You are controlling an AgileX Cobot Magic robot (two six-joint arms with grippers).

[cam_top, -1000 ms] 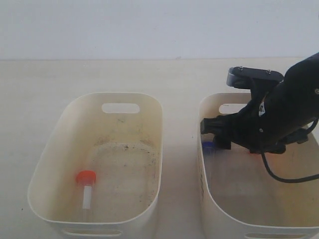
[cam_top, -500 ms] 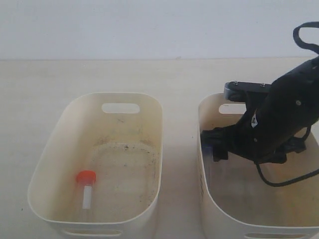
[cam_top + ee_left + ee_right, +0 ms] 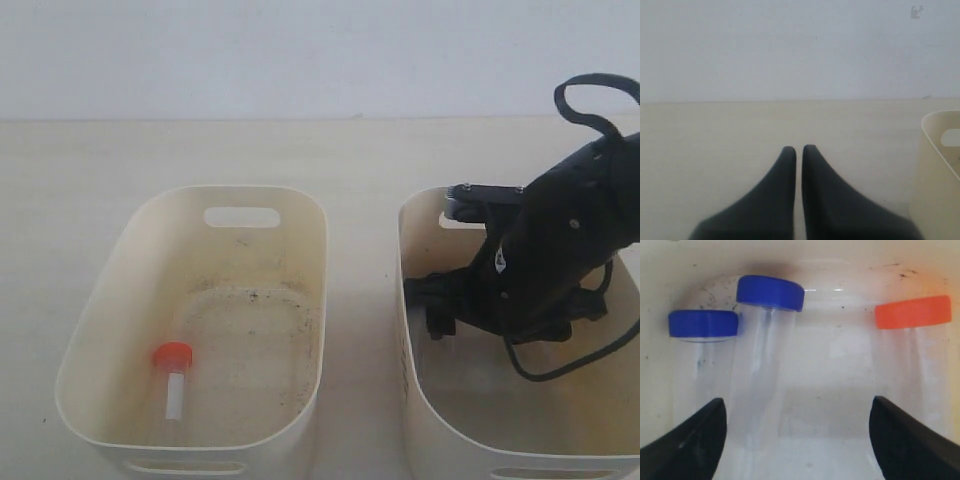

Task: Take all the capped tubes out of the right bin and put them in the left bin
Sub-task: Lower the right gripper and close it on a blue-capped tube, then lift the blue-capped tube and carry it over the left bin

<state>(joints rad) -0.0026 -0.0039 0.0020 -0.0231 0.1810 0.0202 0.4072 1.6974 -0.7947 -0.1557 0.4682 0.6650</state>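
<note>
Capped tubes: the exterior view shows only one, a clear tube with an orange-red cap (image 3: 173,378). It lies on the grimy floor of the left bin (image 3: 262,191), long axis near to far, cap at the far end. The right arm (image 3: 560,250) dips into the right bin (image 3: 404,250).

In the left wrist view the left gripper (image 3: 799,150) hangs over the tabletop (image 3: 715,130), fingers nearly touching, holding nothing.

The right wrist view shows three clear tubes lying lengthwise, caps toward the bin wall. They are a blue-capped tube (image 3: 702,323), a second blue-capped tube (image 3: 770,292) just beside it and slightly tilted, and an orange-red-capped tube (image 3: 913,312) set apart. The right gripper (image 3: 797,401) has its fingers spread wide, gripping nothing.
</note>
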